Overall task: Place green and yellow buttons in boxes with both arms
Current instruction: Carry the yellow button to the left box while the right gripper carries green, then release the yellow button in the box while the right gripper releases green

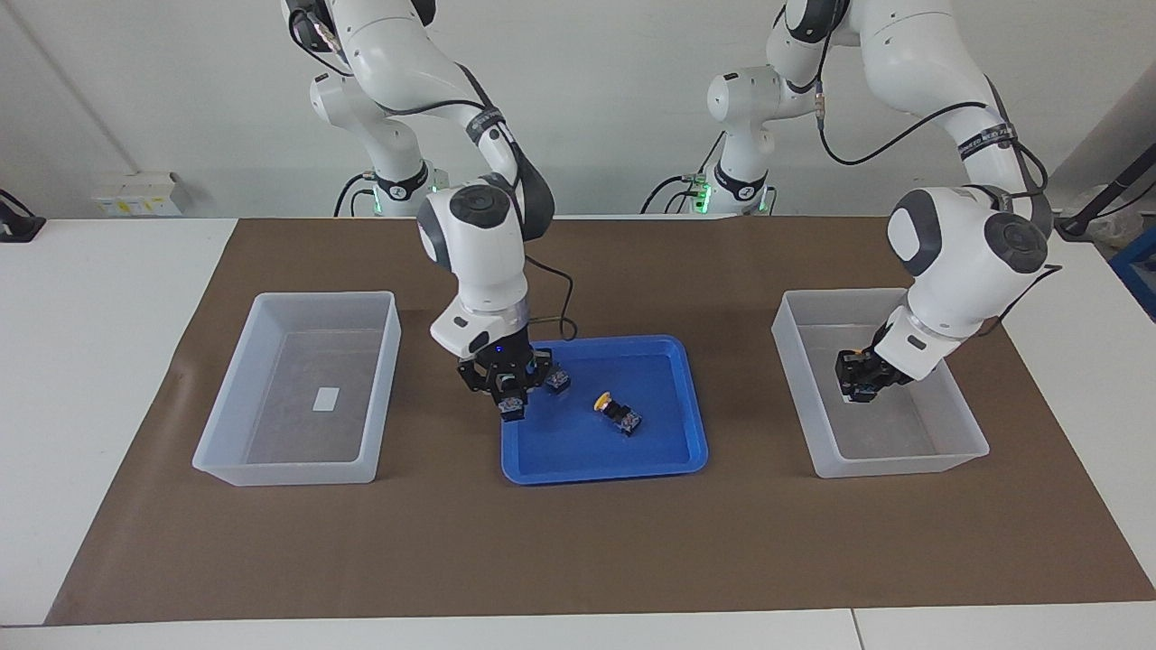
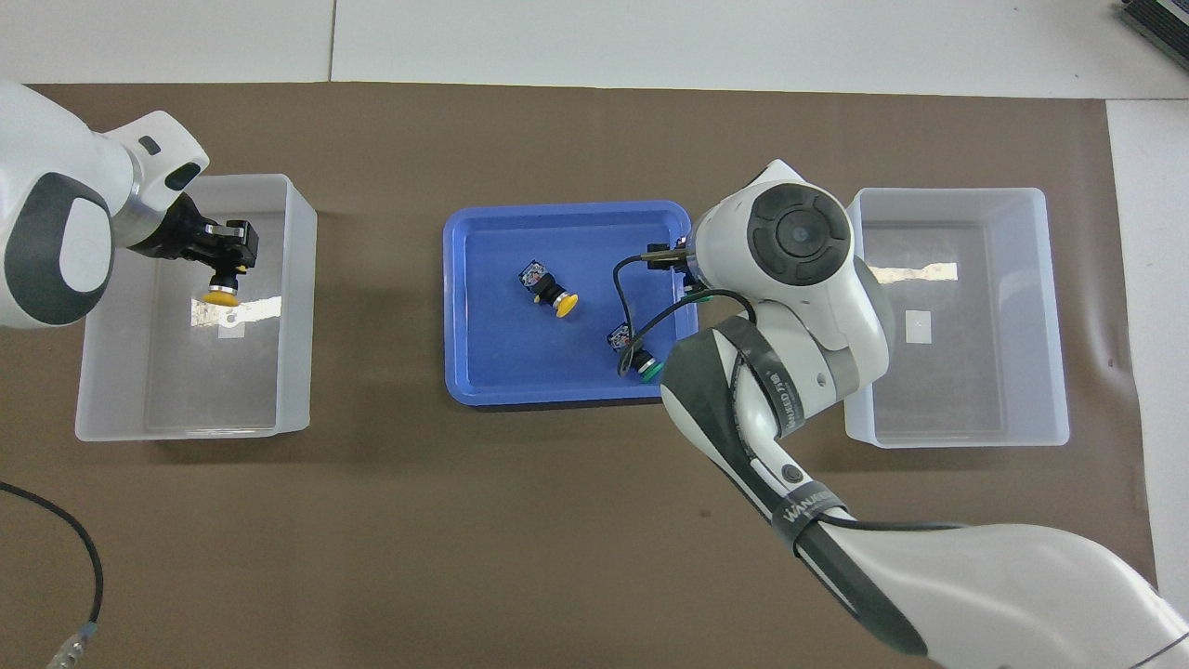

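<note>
My left gripper [image 1: 858, 390] is shut on a yellow button [image 2: 221, 294] and holds it over the box [image 1: 903, 468] at the left arm's end; it also shows in the overhead view [image 2: 226, 269]. My right gripper [image 1: 511, 402] is shut on a button with a black body [image 1: 512, 409] over the edge of the blue tray [image 1: 605, 474] toward the right arm's end. In the overhead view the wrist hides this gripper, and a bit of green cap [image 2: 703, 295] shows. A yellow button [image 1: 619, 412] and a green button [image 2: 643, 366] lie in the tray. The other box [image 1: 284, 474] holds only its label.
The brown mat [image 1: 578, 560] covers the table under both boxes and the tray. The right arm's black cable [image 2: 627, 307] hangs over the tray next to the green button. The left arm's cable [image 2: 65, 548] hangs in the air over the mat's edge closest to the robots, at the left arm's end.
</note>
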`<state>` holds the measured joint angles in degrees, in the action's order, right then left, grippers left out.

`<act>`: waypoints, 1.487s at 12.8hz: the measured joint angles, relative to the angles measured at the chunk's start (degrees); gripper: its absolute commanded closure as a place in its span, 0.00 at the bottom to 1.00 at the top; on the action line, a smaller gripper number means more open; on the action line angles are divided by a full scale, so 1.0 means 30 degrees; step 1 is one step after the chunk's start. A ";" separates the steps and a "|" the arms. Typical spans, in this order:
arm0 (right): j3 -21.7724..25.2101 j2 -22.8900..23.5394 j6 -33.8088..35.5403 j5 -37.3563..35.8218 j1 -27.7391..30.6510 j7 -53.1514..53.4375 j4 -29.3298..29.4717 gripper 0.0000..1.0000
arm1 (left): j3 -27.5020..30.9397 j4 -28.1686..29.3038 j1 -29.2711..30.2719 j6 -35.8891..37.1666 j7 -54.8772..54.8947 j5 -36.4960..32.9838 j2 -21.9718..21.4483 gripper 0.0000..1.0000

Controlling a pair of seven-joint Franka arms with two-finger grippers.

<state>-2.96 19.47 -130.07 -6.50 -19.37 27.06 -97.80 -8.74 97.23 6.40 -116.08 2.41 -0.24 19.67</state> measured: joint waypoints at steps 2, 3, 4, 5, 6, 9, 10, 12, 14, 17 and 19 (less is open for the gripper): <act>0.0008 -0.1074 0.1121 0.0000 0.0841 0.0000 -0.0036 1.00 | 0.0131 0.0957 0.0245 -0.1101 0.0046 -0.0001 -0.0006 1.00; 0.0010 -0.1535 0.1470 0.0000 0.1247 0.0000 -0.0088 1.00 | 0.0192 0.1301 0.0411 -0.1570 0.0238 -0.0002 -0.0007 1.00; 0.0012 -0.1999 0.1713 0.0000 0.1691 0.0000 -0.0205 1.00 | 0.0212 0.1687 0.0624 -0.2148 0.0418 -0.0002 -0.0010 1.00; 0.0014 -0.2486 0.2018 0.0000 0.2187 -0.0085 -0.0468 1.00 | 0.0233 0.2132 0.0859 -0.2811 0.0539 -0.0002 -0.0009 1.00; 0.0015 -0.2961 0.2187 0.0000 0.2756 -0.0513 -0.0881 1.00 | 0.0239 0.2634 0.1059 -0.3516 0.0660 -0.0003 -0.0005 1.00; 0.0027 -0.3736 0.2295 0.0246 0.4447 -0.2768 -0.2031 1.00 | 0.0227 0.3829 0.1232 -0.4789 0.0798 -0.0002 0.0009 0.70; 0.0031 -0.3821 0.2330 0.0332 0.4854 -0.3446 -0.2408 1.00 | 0.0202 0.3908 0.1231 -0.4872 0.0800 -0.0002 0.0008 0.56; 0.0027 -0.3952 0.2347 0.0349 0.5728 -0.4829 -0.3477 1.00 | 0.0178 0.3892 0.1231 -0.4874 0.0810 -0.0003 -0.0014 0.43; 0.0041 -0.3984 0.2120 0.0457 0.6950 -0.6399 -0.4294 1.00 | 0.0170 0.3537 0.1228 -0.4591 0.0831 -0.0003 -0.0037 0.34; 0.0044 -0.3916 0.0180 0.0689 0.8047 -0.7463 -0.5782 1.00 | 0.0059 0.1024 0.1181 -0.1553 0.0856 -0.0004 -0.0171 0.31; 0.0050 -0.3454 -0.1521 0.0690 0.8736 -0.8642 -0.6652 1.00 | -0.0025 -0.0864 0.0940 0.0820 0.0859 -0.0005 -0.0302 0.31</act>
<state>-2.81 9.11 -134.63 -4.43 6.84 1.13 -117.75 -8.81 94.63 9.22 -113.62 4.99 -0.25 18.76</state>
